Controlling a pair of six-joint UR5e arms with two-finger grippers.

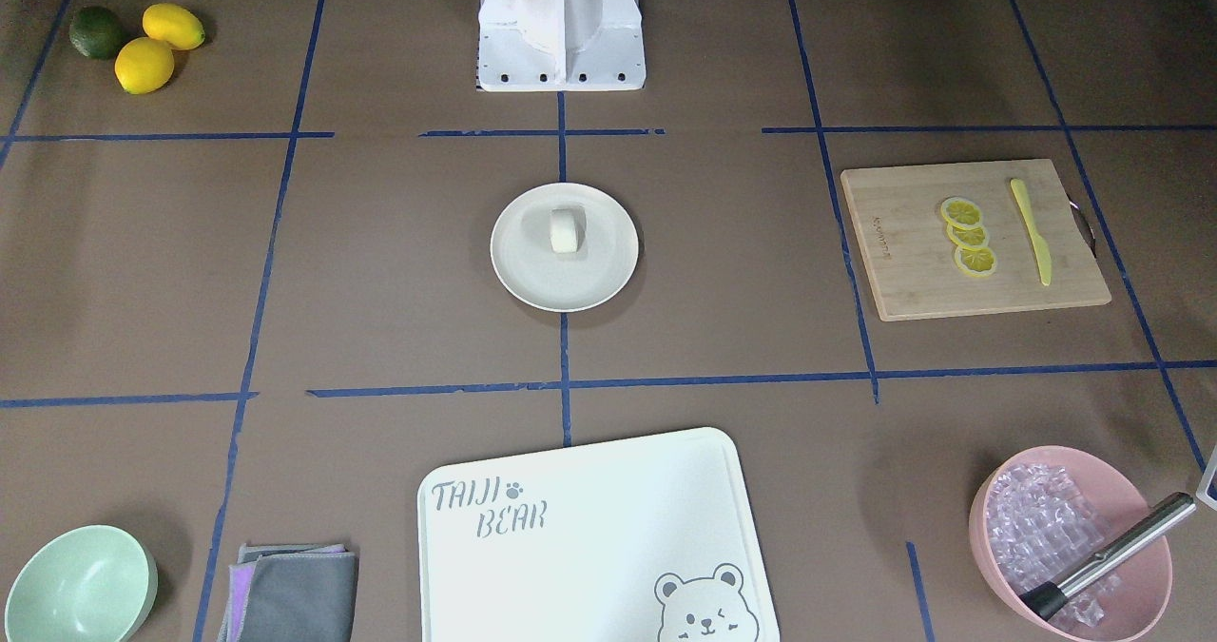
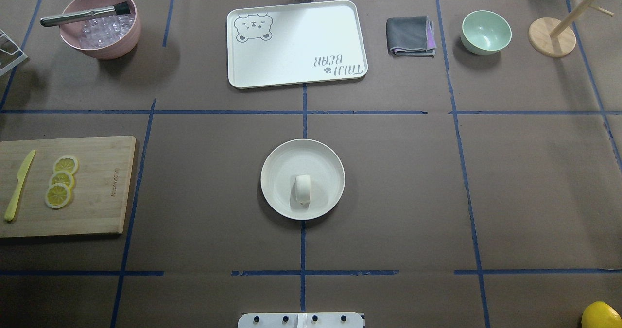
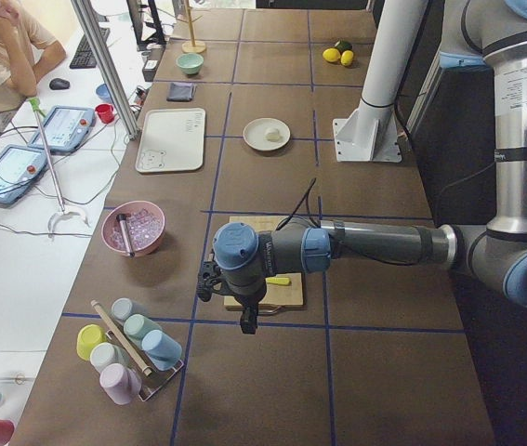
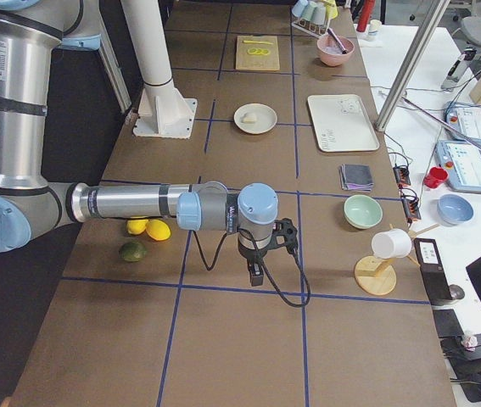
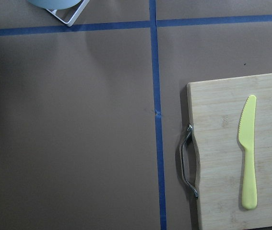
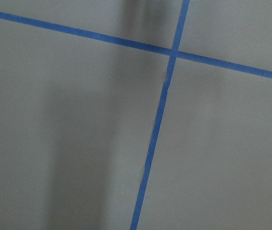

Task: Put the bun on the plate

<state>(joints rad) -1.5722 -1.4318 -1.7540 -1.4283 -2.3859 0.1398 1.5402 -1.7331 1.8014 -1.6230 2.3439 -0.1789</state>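
Note:
The small white bun (image 2: 302,188) lies on the round cream-white plate (image 2: 286,163) at the table's centre, a little toward the robot's side of the plate. The front-facing view shows the same bun (image 1: 568,230) on the plate (image 1: 532,271). Both arms are held far out at the table's ends, away from the plate. The left gripper (image 3: 207,279) hangs over the wooden board's end and the right gripper (image 4: 288,234) over bare table. They appear only in the side views, so I cannot tell whether they are open or shut.
A wooden cutting board (image 2: 97,211) carries lemon slices (image 2: 61,180) and a yellow knife (image 2: 18,184). At the far edge are a pink bowl (image 2: 99,48) of ice, a white tray (image 2: 296,43), a grey cloth (image 2: 409,35), a mint bowl (image 2: 486,32). Lemons (image 1: 157,48) sit far to one side of the base.

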